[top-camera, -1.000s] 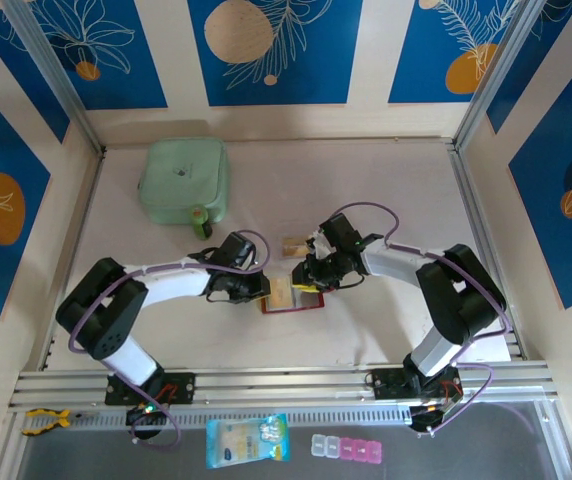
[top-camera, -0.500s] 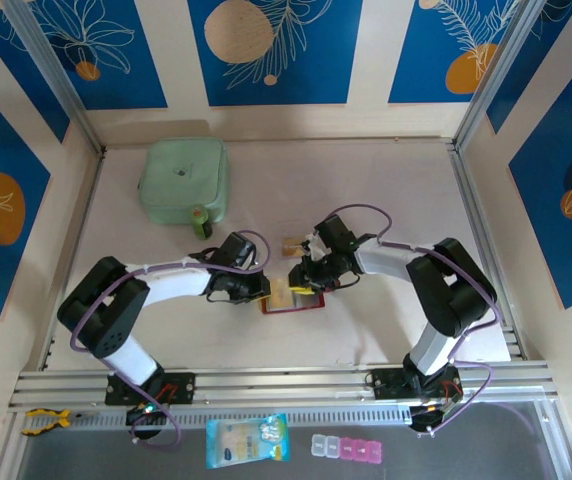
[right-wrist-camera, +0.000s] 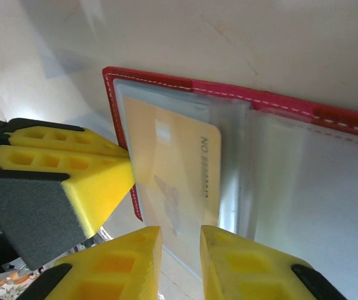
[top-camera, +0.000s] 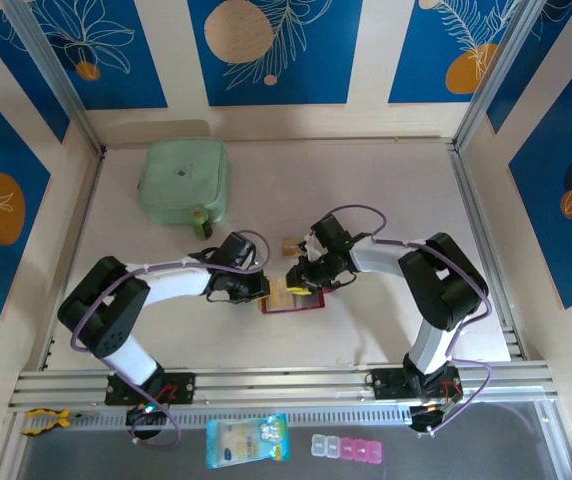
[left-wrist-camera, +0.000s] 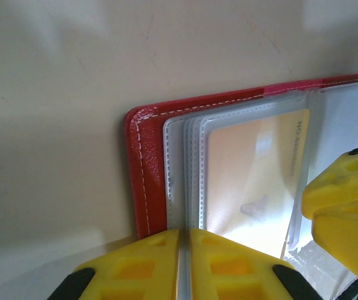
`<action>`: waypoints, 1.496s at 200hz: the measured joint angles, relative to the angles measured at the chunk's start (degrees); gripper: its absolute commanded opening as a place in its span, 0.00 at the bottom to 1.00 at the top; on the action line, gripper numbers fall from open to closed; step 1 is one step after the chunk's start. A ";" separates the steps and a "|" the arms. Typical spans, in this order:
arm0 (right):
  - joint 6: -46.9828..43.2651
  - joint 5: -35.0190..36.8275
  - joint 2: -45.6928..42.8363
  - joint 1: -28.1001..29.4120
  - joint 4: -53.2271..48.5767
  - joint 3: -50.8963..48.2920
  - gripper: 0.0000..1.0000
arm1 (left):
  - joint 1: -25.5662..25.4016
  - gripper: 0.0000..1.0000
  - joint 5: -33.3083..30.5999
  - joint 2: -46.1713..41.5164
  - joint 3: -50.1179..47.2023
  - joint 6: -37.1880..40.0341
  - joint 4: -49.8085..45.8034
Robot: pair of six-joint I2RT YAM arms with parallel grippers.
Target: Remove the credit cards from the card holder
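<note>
Left end effector [left-wrist-camera: 184, 262] is clenched: its two yellow fingers meet with only a hairline between them, right at the edge of the holder [left-wrist-camera: 146, 175], where the red cover and the clear pocket leaves end. It appears to pinch that edge. In the right wrist view the same fingers butt against the side of the red cover.

Right end effector [right-wrist-camera: 180, 262] is not clenched. A narrow gap shows between its fingers, and the edge of the clear pocket that holds the orange card [left-wrist-camera: 254, 175] sits in that gap. I cannot tell whether the fingers touch the plastic.

The holder lies open and flat on the counter [left-wrist-camera: 72, 94], clear pockets up, near the middle and between the two end effectors in the top view. The orange card is inside the topmost pocket on the left arm's half of the holder, its printed face visible through the plastic. More clear leaves are stacked beneath it. The pockets on the other half look pale.

A small tan card [top-camera: 292, 245] lies on the counter just beyond the holder, apart from it. A green pouch [top-camera: 184, 180] sits well apart, toward the far left corner.
</note>
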 measured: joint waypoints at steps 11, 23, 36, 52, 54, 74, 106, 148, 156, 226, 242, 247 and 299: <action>0.00 0.02 0.39 0.13 0.00 0.00 0.24 | 0.07 0.14 0.00 0.00 0.00 0.24 0.00; -0.02 0.02 0.74 0.28 -0.02 0.00 0.24 | 0.13 0.14 0.00 0.00 0.00 0.39 -0.02; -0.07 0.00 1.09 0.37 -0.02 0.11 0.24 | 0.20 0.14 0.00 0.02 0.02 0.42 -0.02; -0.24 0.00 1.44 0.48 -0.07 0.46 0.23 | 0.28 0.14 0.00 0.04 0.04 0.42 -0.13; -0.26 0.00 1.49 0.48 -0.04 0.52 0.23 | 0.28 0.14 0.02 0.04 0.04 0.44 -0.15; -0.48 0.00 1.95 0.63 -0.04 0.96 0.20 | 0.28 0.14 0.00 0.04 0.11 0.44 -0.22; -0.68 -0.04 2.38 0.81 -0.04 1.18 0.18 | 0.28 0.14 0.02 0.13 0.13 0.44 -0.24; -1.31 0.04 2.80 1.03 -0.31 1.75 0.24 | 0.44 0.13 0.39 0.42 0.44 0.44 -0.37; -1.51 0.24 2.80 1.09 -0.50 1.90 0.24 | 0.46 0.13 0.39 0.42 0.44 0.46 -0.37; -2.80 4.44 1.22 1.42 -3.58 2.25 0.26 | 0.52 0.13 0.42 0.44 0.44 0.68 -0.35; -3.10 5.42 0.72 1.42 -4.37 2.25 0.26 | 0.55 0.13 0.42 0.42 0.44 0.70 -0.37; -3.23 5.77 0.61 1.42 -4.63 2.25 0.26 | 0.55 0.13 0.42 0.42 0.44 0.70 -0.35; -3.48 7.21 -0.04 1.42 -6.14 2.27 0.26 | 0.55 0.13 0.42 0.42 0.44 0.83 -0.37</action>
